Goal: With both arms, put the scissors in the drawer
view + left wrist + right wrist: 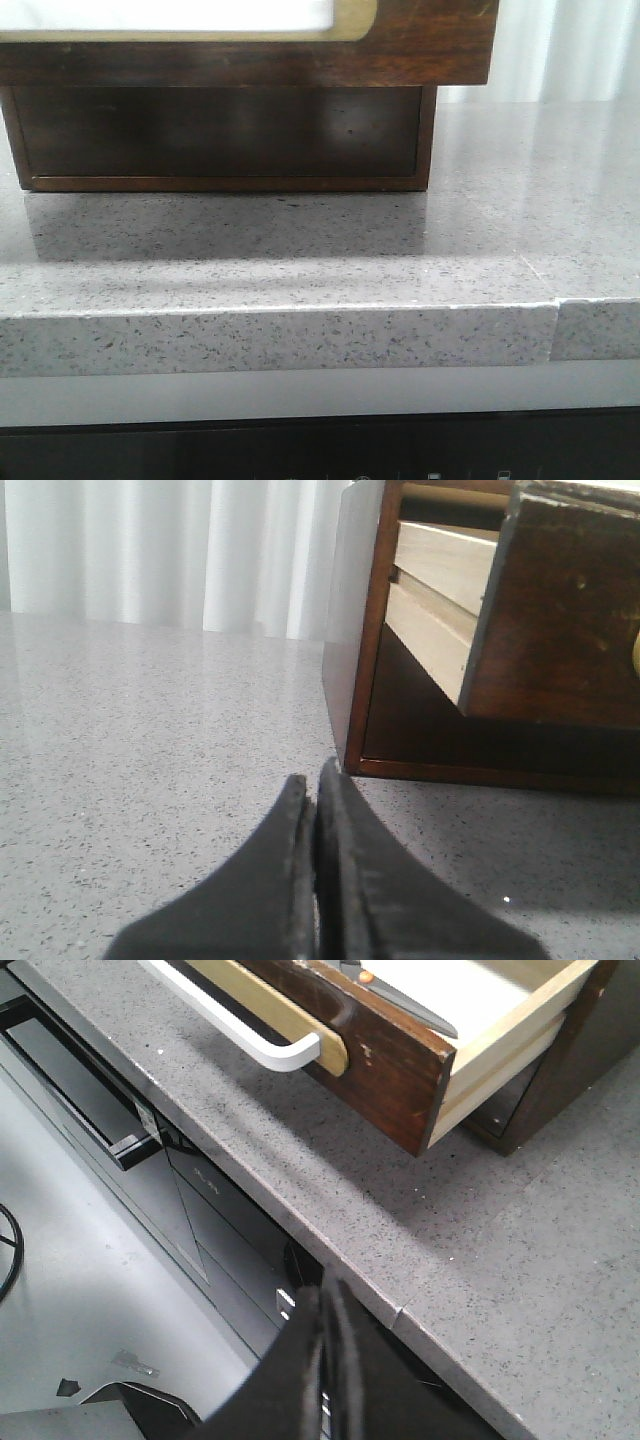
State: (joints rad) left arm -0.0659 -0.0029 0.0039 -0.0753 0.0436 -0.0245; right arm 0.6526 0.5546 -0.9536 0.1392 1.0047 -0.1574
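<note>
Scissors already inside open drawer, blades lying along its pale floor. Both grippers pressed together, holding nothing. Left gripper nearer, low beside cabinet; right gripper back past counter edge. Drawer probably needs pushing shut.

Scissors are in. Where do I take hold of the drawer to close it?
Grip the drawer by its front panel at the white handle, coming from the counter-edge side: it juts out open, and the scissors lie behind that panel.

The scissors lie inside the open drawer above the right pincer.
</note>
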